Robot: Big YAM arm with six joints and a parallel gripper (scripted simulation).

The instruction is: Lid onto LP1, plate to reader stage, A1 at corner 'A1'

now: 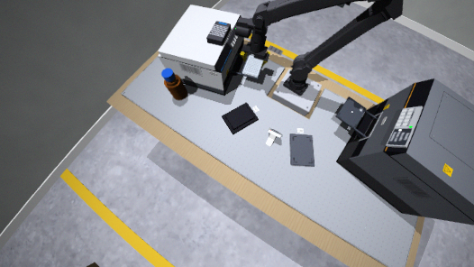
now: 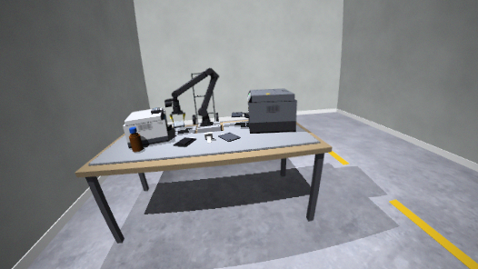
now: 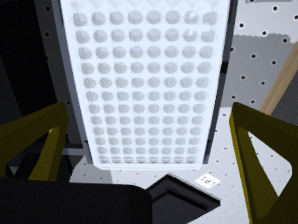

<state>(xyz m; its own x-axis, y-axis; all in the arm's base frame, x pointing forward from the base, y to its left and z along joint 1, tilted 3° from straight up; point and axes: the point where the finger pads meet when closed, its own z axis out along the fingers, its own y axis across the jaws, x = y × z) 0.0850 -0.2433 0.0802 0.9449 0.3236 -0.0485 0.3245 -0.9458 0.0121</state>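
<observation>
Seen from the wrist camera, closest of all is the gripper (image 3: 149,156) with its two yellow fingers spread as wide as they go, and nothing is between them. Just past them lies the white plastic plate with rows of small round wells (image 3: 148,72), sitting on the dark stage (image 1: 266,72) beside the white box-shaped dispenser (image 1: 198,42). The fingers stand one on each long side of the plate, not touching it. I cannot tell if a clear lid is on top of it.

The plate looks light, thin and stiff. Its sides look smooth, so it could slip. A good hold is likely across the two long sides, near the middle, squeezed gently so it stays flat.

Farther off on the grey bench (image 1: 189,135) sit a black flat rectangle (image 1: 240,117), a small white piece (image 1: 272,136) and a grey flat pad with corner marks (image 1: 301,150). Farthest away is the big dark box-shaped reader (image 1: 423,149) with its black open stage (image 1: 351,113)
</observation>
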